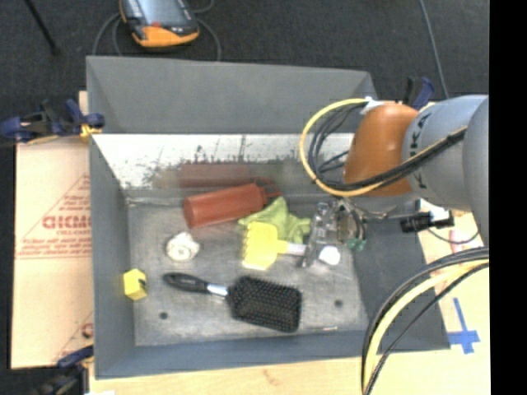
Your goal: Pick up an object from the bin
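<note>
Camera view — fingers [313, 249] over the handle of the yellow brush [262, 247] — grip cannot be told.

The gripper [316, 243] hangs right of centre in the grey metal bin [230, 97], just beside a yellow white-handled scrubbing brush [262, 246]. A black plastic hairbrush [263, 303] lies below and a red cylinder [222, 206] upper left.

One camera is covering the scene. It is sitting above the grey metal bin [107, 245] and looking down at a slant, so the far wall [165, 159] is presenting its inner face while the near wall [230, 346] is appearing strongly foreshortened. It is standing far enough off to be taking in the whole bin and a margin of dark floor [288, 23]. The arm [449, 151] is entering from the right side.
</note>
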You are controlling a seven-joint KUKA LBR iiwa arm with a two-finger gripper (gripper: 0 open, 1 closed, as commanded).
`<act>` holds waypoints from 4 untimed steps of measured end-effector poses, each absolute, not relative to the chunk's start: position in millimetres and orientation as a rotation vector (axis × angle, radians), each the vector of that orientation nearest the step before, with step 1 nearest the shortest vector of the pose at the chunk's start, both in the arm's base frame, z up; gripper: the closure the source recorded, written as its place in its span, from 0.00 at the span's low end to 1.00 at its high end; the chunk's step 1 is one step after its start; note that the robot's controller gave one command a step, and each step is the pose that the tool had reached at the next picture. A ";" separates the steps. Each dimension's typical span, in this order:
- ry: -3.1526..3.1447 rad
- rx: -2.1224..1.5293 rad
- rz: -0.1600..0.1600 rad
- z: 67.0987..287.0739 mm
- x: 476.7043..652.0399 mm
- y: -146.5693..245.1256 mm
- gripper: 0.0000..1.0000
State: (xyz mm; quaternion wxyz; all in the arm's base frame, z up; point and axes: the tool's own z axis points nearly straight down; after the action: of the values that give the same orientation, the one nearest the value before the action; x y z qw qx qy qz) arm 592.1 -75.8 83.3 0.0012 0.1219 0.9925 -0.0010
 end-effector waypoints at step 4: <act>3.129 0.253 -0.003 158.5 598.1 -84.9 0.00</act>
State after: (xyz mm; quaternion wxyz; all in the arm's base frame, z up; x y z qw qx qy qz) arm 598.1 -84.9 158.5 0.0011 0.0807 0.9967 -0.0008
